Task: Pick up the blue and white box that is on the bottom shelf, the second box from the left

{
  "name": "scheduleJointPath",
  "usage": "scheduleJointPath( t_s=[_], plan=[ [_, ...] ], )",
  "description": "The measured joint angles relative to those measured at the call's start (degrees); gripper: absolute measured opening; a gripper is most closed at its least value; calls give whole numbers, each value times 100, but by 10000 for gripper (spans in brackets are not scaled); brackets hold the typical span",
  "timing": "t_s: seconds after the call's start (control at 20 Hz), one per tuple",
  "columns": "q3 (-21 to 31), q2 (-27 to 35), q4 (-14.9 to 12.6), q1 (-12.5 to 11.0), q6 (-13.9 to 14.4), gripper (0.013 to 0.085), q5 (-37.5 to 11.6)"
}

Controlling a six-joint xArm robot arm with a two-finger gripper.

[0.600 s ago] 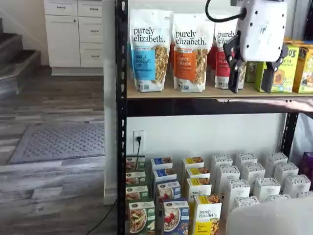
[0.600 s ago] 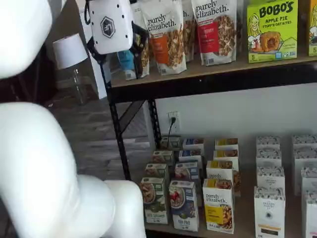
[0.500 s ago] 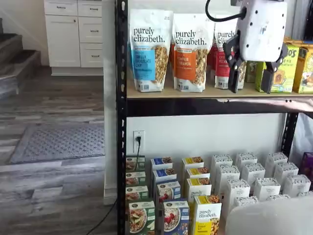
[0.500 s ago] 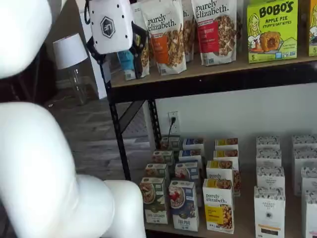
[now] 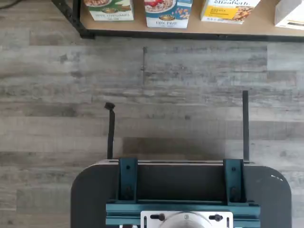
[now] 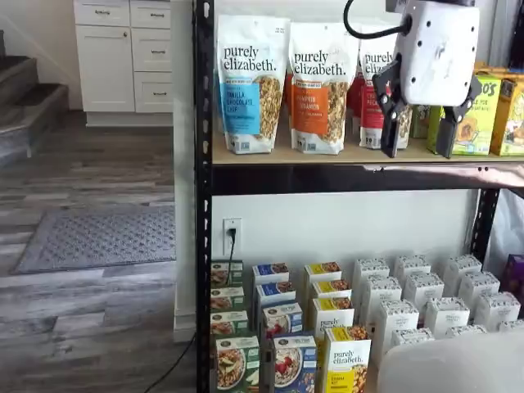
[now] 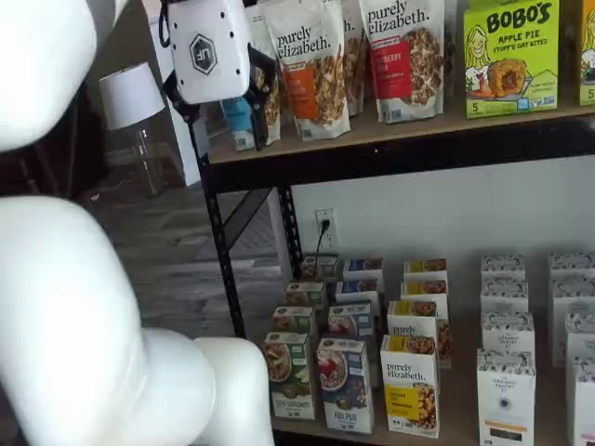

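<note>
Task barely begun; nothing yet lifted, nothing held.

Nearest, in a shelf view, white arm (image 7: 84,307) filling the left foreground, well clear of all stock.

Gripper (image 6: 417,151) hung high, level with the upper board (image 6: 360,155), in front of the pouches (image 6: 250,82); black fingers (image 6: 391,131) parted with a plain gap between them, empty. Same gripper (image 7: 228,116) seen face-on in a shelf view, its spread readable there.

Lower and farther, blue box (image 6: 293,364) upright at the front of the bottom shelf (image 7: 465,427), between a green box (image 6: 237,364) on its left and a yellow box (image 6: 347,364) on its right, just beside both. Same blue box (image 7: 345,386) untouched in both shelf views; more like boxes ranked behind it. In the wrist view, only the foot of the blue box (image 5: 167,10) shown beyond bare floor (image 5: 152,95).

Remaining, by judgement: descent to the bottom shelf, alignment over the blue box, closing on it, lift clear. Tight neighbours judged the main hazard.
</note>
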Motion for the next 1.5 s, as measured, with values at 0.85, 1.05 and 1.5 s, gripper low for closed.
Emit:
scheduleJointPath(
  t_s=[0.85,1.05,1.5],
  plan=[
    [1186,178,70,-62,-96,850,-1354],
    [1593,224,128,-35,-86,850,-1795],
    [2608,287,133,86,-52,850,-3140]
  ],
)
